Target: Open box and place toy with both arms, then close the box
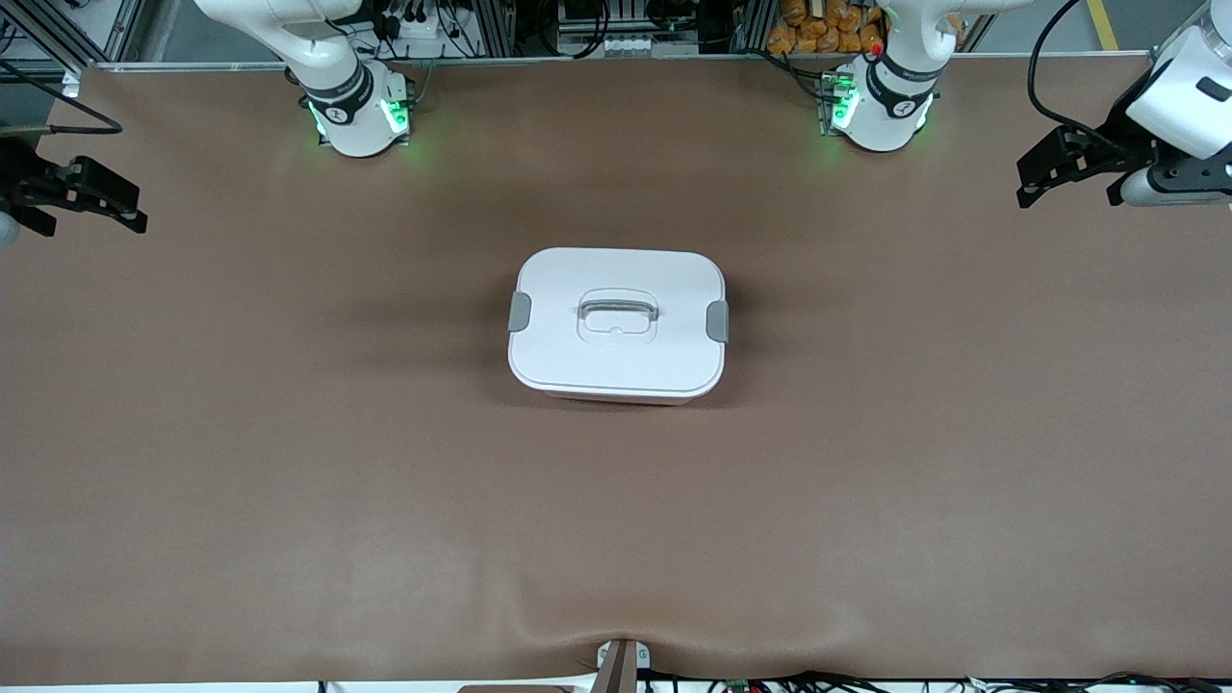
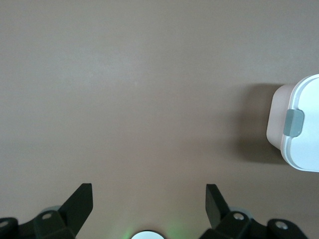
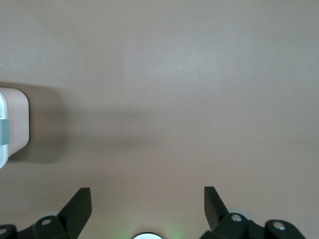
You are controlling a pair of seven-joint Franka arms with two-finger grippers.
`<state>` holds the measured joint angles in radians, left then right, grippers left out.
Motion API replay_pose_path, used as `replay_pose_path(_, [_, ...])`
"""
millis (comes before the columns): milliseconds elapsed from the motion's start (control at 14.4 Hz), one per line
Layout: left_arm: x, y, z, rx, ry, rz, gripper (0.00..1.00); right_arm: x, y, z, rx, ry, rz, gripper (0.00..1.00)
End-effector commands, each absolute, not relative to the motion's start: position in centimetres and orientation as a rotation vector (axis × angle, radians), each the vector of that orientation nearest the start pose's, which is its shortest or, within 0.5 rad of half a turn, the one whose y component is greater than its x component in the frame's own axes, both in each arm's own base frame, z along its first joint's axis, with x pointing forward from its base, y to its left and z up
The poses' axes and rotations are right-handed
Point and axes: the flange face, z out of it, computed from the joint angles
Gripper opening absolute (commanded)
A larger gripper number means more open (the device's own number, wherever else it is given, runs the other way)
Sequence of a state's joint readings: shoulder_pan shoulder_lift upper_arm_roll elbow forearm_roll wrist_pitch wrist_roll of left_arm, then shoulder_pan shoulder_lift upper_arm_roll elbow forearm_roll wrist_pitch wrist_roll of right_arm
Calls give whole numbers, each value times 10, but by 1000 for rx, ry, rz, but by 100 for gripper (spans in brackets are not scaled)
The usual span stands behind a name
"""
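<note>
The box [image 1: 616, 361] stands in the middle of the table with its white lid on. Both grey side clips [image 1: 520, 311] lie against its sides, and the recessed handle [image 1: 617, 313] is at the centre of the lid. The toy is out of view. My left gripper [image 1: 1068, 188] hangs open over the left arm's end of the table, well away from the box. Its wrist view shows its open jaws [image 2: 149, 191] over bare mat, with one box end [image 2: 304, 124] at the edge. My right gripper [image 1: 91, 214] hangs open over the right arm's end of the table. Its jaws [image 3: 147, 194] are empty too, with the box's pink wall [image 3: 15, 119] at the edge.
A brown mat [image 1: 289, 462] covers the whole table. The two arm bases [image 1: 361, 115] [image 1: 881, 111] stand along the table edge farthest from the front camera. A small clamp [image 1: 621, 659] sits at the mat's nearest edge.
</note>
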<state>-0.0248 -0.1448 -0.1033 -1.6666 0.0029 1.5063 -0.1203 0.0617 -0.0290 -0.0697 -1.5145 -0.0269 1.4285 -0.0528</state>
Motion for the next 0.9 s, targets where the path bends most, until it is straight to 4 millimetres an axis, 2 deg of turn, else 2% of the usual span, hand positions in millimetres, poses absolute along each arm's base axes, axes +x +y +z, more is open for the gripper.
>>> replay_pose_path(0, [498, -68, 651, -3131, -6, 50, 100, 529, -14, 661, -3170, -47, 77, 100])
replay_pose_path(832, [501, -71, 645, -3128, -8, 69, 100, 528, -6, 660, -3168, -71, 94, 100])
